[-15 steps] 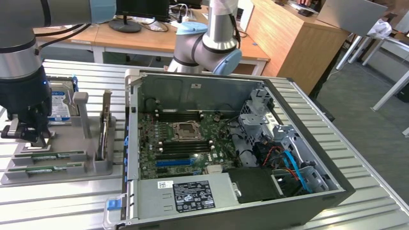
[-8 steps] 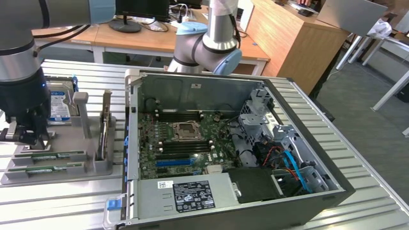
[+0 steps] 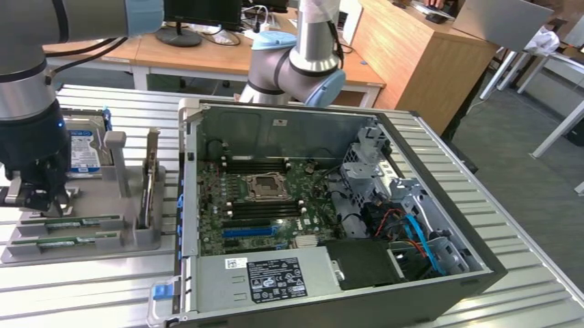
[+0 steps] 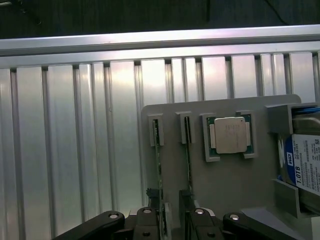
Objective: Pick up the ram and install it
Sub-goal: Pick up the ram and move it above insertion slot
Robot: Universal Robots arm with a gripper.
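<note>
I count two ram sticks (image 3: 71, 222), one processor chip (image 4: 230, 135) and one hard drive (image 3: 84, 154). All sit in one grey holder (image 4: 230, 185) on the tabletop (image 3: 82, 287), to the exterior view's left of the one open computer case (image 3: 301, 198). My arm points straight down. My tool (image 3: 41, 201) hangs spread open over one end of the sticks, gripping nothing.
</note>
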